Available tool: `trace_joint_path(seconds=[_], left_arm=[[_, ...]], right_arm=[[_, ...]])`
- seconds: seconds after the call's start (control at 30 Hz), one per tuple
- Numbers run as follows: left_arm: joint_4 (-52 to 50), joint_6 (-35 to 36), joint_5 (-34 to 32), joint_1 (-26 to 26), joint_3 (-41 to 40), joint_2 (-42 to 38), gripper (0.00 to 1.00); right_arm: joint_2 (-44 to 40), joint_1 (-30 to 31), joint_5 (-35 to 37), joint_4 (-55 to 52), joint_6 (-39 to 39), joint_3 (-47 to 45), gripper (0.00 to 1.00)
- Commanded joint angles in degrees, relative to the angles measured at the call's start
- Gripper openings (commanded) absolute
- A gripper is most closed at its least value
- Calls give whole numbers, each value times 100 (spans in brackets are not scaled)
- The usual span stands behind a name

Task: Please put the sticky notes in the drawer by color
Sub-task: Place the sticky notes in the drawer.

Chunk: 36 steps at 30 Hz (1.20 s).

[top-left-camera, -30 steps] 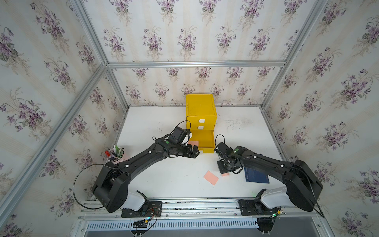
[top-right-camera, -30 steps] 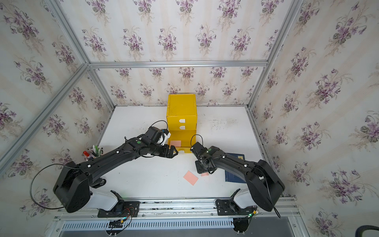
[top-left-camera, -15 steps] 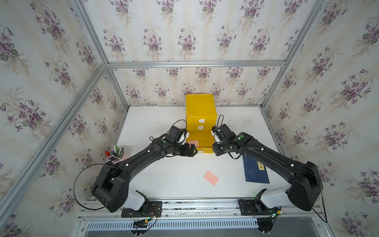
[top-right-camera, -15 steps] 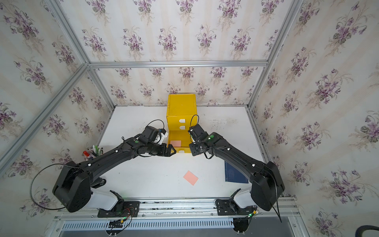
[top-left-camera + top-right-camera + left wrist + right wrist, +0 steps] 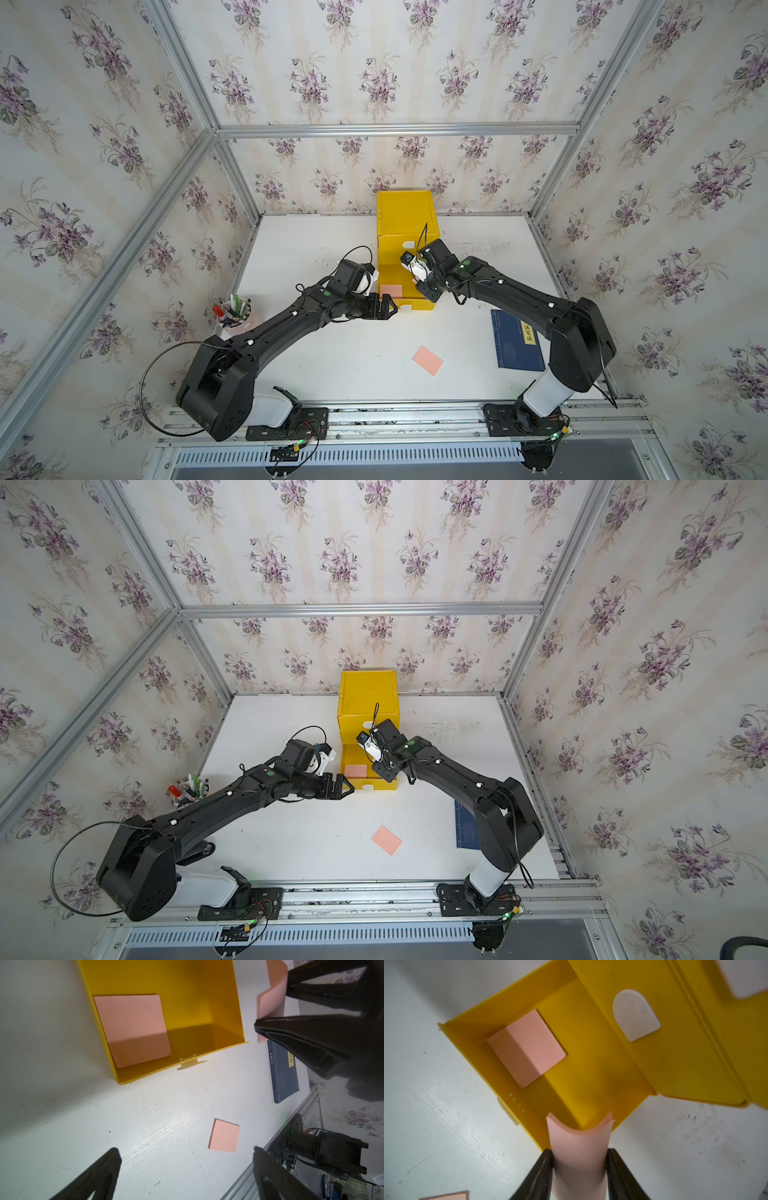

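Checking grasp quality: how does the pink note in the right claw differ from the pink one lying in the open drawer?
Held note is bowed, pinched in the right claw; drawer note lies flat. Held note hangs by the drawer's front corner; drawer note rests on its floor. Both salmon pink.

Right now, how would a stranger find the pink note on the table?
Find the yellow drawer chest on the table. In front, left of the blue book, lies a pink note. Only it lies on bare table, not in the drawer or the right tool.
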Motion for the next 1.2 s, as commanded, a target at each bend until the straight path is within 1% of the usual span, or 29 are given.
trace_joint_path(seconds=[0.0, 0.1, 0.23, 0.3, 0.57, 0.7, 0.8, 0.87, 0.97, 1.17], left_arm=[[154, -44, 19, 15, -74, -31, 97], [228, -64, 23, 18, -175, -61, 97], [296, -93, -15, 50, -324, -144, 97], [314, -100, -14, 69, -377, -179, 97], [360, -96, 13, 97, -464, -225, 97], [349, -83, 8, 111, -511, -255, 97], [366, -84, 12, 115, -517, -260, 97], [375, -86, 24, 115, -514, -238, 97], [377, -76, 47, 123, -510, -217, 97], [354, -52, 66, 135, -524, -233, 97]], right_arm=[[183, 2, 295, 335, -761, 192, 45], [353, 2, 402, 488, -1132, 180, 45], [545, 8, 460, 722, -1409, 91, 45], [650, 22, 662, 870, -1535, 61, 44], [942, 62, 866, 1543, -1794, -103, 43], [1220, 98, 1053, 1583, -2077, -79, 43], [1294, 102, 1159, 1794, -2068, -72, 43], [1346, 118, 1195, 1891, -2082, -62, 44], [1490, 154, 1415, 1982, -2319, -6, 46], [1647, 156, 1506, 2024, -2500, 73, 47]])
